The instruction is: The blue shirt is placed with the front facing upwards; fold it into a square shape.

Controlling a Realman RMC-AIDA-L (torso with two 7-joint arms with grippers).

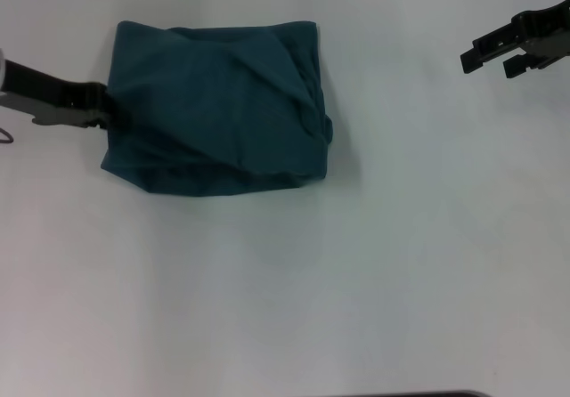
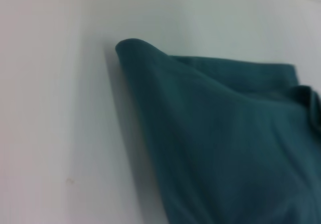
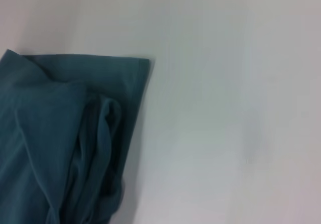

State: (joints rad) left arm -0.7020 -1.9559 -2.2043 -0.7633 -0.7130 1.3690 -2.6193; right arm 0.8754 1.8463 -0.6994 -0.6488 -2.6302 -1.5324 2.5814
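Now | blue shirt [image 1: 218, 108]: soft, limp; grip edges | left gripper [image 1: 100, 105]: cannot tell | right gripper [image 1: 490, 60]: apart

The shirt [image 1: 214, 108] is folded so its chest letters and neck label are hidden, and both wrist views cut it off at their edges. The left gripper [image 1: 100, 105] at nine o'clock of the shirt meets the cloth's edge, where its fingertips cannot be made out, and its arm runs off the head view's left edge. The right gripper [image 1: 488, 59], well apart at two o'clock, is cut by the right edge, and neither wrist view shows its own fingers.
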